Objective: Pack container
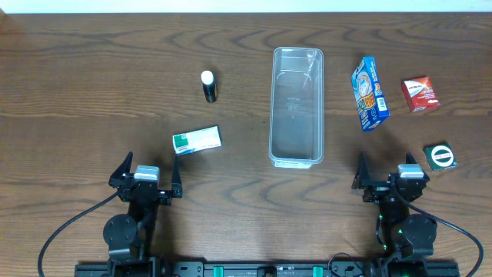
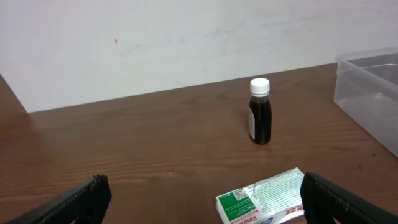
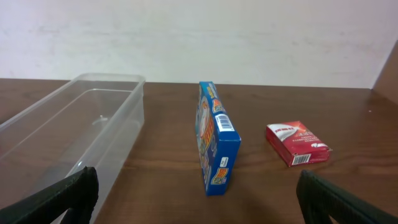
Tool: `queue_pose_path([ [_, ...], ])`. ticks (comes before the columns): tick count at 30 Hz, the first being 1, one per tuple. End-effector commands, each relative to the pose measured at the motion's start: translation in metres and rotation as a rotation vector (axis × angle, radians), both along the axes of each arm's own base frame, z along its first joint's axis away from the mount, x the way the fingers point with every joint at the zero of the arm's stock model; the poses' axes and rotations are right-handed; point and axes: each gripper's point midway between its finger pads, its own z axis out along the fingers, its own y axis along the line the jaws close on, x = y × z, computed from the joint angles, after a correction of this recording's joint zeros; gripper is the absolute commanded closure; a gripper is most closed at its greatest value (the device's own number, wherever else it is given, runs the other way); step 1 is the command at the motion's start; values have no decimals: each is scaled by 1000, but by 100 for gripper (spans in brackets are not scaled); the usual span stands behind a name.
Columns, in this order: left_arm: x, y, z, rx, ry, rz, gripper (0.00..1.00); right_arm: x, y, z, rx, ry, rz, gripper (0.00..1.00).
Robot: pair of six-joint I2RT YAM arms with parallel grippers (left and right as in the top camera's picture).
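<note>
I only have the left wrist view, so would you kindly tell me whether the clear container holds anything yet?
Observer: No, the overhead view shows the container empty.
Operator: Thank you. What lies beyond its far side?
Observer: A blue snack box stands on its long edge to the container's right, not touching it.

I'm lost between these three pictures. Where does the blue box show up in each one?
Overhead: the blue box is right of centre, just right of the clear container.
Left wrist: not in it; only the container's end shows at the right edge.
Right wrist: centre, container on its left.
Shared landmark: the container.
</note>
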Motion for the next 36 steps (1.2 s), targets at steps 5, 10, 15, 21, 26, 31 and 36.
queue_pose_path([
  [5,0,-2,-15,-10,42,-13,2,0,1,-1,-11,0,7,1],
  [10,0,-2,-15,-10,42,-13,2,0,4,0,-8,0,20,1],
  [15,0,-2,-15,-10,42,-13,2,-1,19,1,197,4,96,1],
  [21,0,-2,-15,-10,42,-13,2,-1,22,5,451,9,98,1],
  [26,0,-2,-15,-10,42,-13,2,-12,59,47,466,-110,353,1],
  [31,0,-2,-15,-10,42,-14,2,-30,74,97,379,-282,487,1],
  [36,0,-2,-15,-10,42,-13,2,-34,64,136,177,-325,404,1],
])
